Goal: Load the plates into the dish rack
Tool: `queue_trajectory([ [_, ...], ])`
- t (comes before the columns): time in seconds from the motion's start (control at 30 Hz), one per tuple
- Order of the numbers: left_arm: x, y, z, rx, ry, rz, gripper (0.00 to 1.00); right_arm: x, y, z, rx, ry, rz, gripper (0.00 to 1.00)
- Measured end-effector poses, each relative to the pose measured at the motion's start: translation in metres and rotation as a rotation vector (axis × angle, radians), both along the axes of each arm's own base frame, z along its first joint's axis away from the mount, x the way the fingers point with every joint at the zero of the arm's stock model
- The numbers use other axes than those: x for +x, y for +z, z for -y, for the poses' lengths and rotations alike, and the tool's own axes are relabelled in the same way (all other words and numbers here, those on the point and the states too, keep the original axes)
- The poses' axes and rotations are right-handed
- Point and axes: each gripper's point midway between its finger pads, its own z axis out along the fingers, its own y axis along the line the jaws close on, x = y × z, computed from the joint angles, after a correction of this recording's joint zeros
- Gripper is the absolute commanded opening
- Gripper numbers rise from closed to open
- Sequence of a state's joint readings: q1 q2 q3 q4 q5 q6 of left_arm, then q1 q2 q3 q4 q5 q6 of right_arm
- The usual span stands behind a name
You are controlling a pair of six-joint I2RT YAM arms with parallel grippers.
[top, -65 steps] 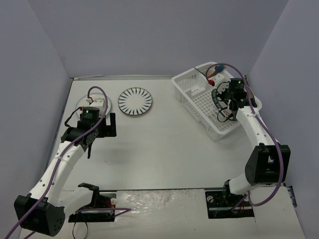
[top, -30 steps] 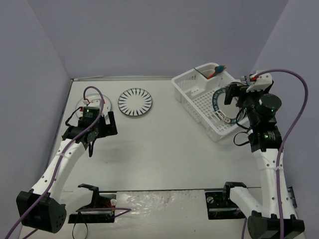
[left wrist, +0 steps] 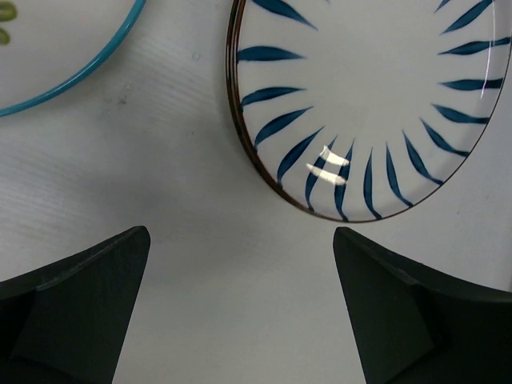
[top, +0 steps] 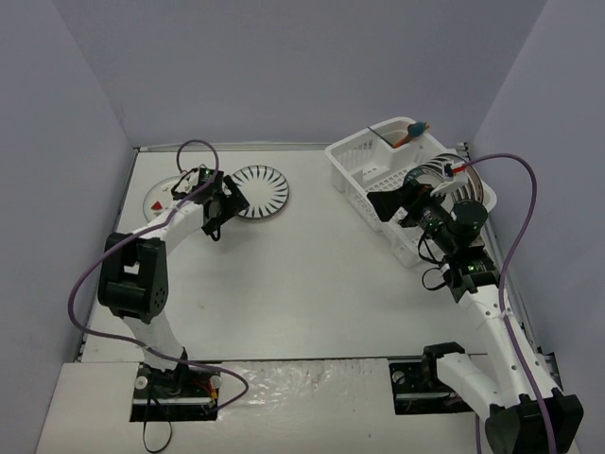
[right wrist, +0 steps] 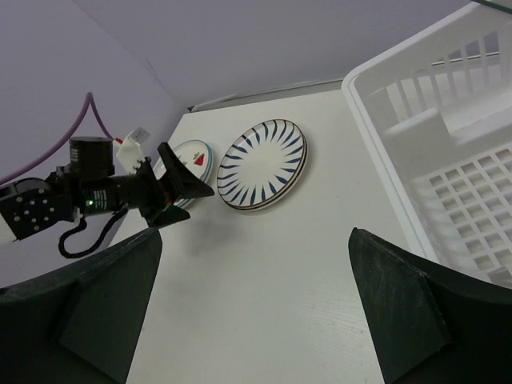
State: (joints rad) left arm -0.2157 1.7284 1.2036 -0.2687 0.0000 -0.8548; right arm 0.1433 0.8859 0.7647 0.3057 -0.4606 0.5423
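The left claw (left wrist: 240,236) is wide open, low over the worktop (left wrist: 200,320). The striped plate (left wrist: 376,96) lies flat just ahead of it. The right claw (right wrist: 254,240) is wide open too, beside the dish rack (right wrist: 448,160). Some plates (top: 444,180) stand inside it.

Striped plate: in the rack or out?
Out. The striped plate lies flat on the table, left of the dish rack.

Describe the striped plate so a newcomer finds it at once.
From the white dish rack on the right, look left along the far edge to two flat plates. The striped plate is nearer the rack; dark radial stripes set it apart from the blue-rimmed plate.
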Motion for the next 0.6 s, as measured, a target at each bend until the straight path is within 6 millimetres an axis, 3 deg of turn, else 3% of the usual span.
queue_trajectory([
  [0.3,0.043,-0.032,0.008,0.018,0.003,-0.059,0.80,-0.002,-0.008,-0.005,-0.048,0.024,-0.005,1.00],
  [0.43,0.047,-0.047,0.008,0.030,0.002,-0.093,0.68,-0.003,-0.010,-0.007,-0.061,0.033,-0.004,1.00],
  [0.6,0.053,-0.047,0.010,0.032,-0.001,-0.090,0.48,-0.004,-0.013,-0.009,-0.076,0.041,-0.003,1.00],
])
